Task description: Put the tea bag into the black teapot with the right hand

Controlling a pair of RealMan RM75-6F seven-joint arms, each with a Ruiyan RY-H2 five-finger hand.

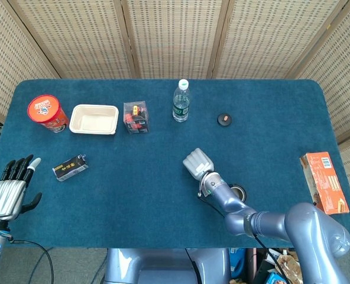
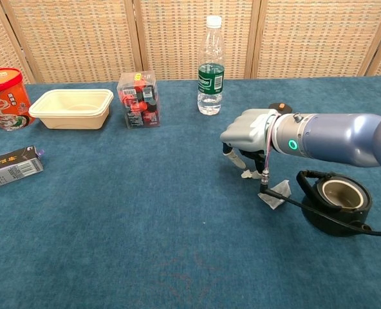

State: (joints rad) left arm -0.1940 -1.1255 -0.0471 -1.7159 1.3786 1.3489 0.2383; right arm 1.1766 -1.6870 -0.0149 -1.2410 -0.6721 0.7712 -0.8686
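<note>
Teapot [image 2: 336, 203] stands open-topped at right; tea bag [image 2: 275, 194] lies just beside it, right hand [image 2: 245, 138] curled above, seemingly pinching its tag (grip unclear). Water bottle [image 2: 210, 67] stands behind. Left hand [image 1: 10, 189] rests spread.

Head view steeply overhead, chest view low, close; shared table [image 1: 163, 177].

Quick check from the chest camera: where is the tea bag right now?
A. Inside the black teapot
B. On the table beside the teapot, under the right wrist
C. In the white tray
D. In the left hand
B: the tea bag lies on the blue table just left of the open black teapot, below the right hand.
</note>
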